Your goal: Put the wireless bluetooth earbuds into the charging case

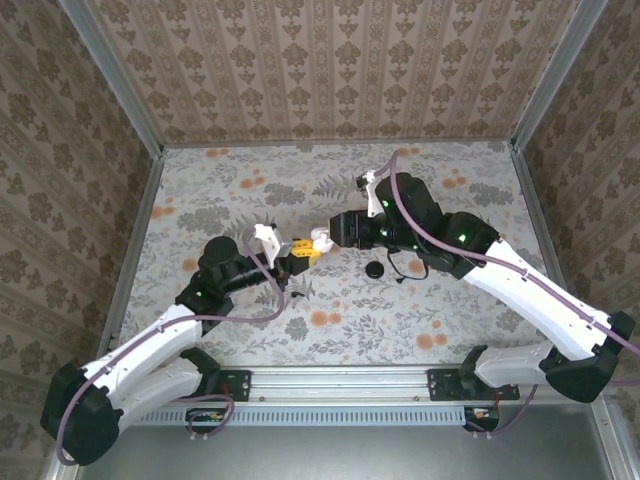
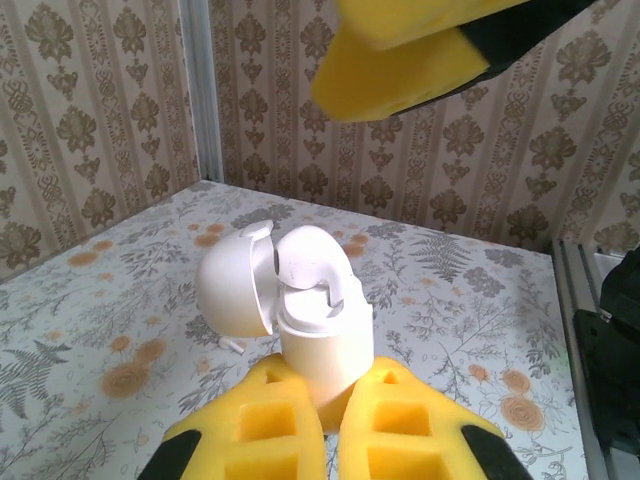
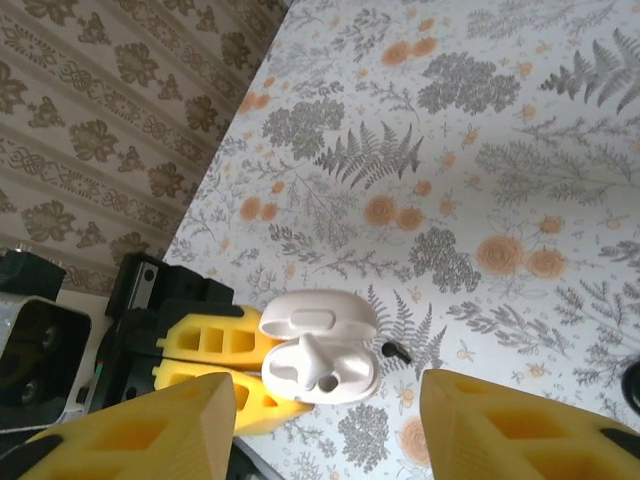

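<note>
The left hand [image 1: 303, 252] is clamped on the white charging case [image 3: 320, 350], whose lid is open. One tiny black earbud [image 3: 397, 351] lies on the tabletop [image 1: 450, 330] just beside the case. Farther, the right hand [image 1: 322, 240] hovers close over the case, fingers apart. A black disc [image 1: 375, 270] lies to the right.

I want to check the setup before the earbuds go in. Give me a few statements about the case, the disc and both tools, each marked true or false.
1. The lid of the charging case is swung open. True.
2. The left tool is closed on the charging case's lower body. True.
3. The right tool is clamped on the case. False: its fingers stand wide apart with nothing between them, close by the case.
4. The black round disc sits inside the case. False: it lies on the table, apart from the case.
5. A tiny black piece lies on the table beside the case. True.
</note>
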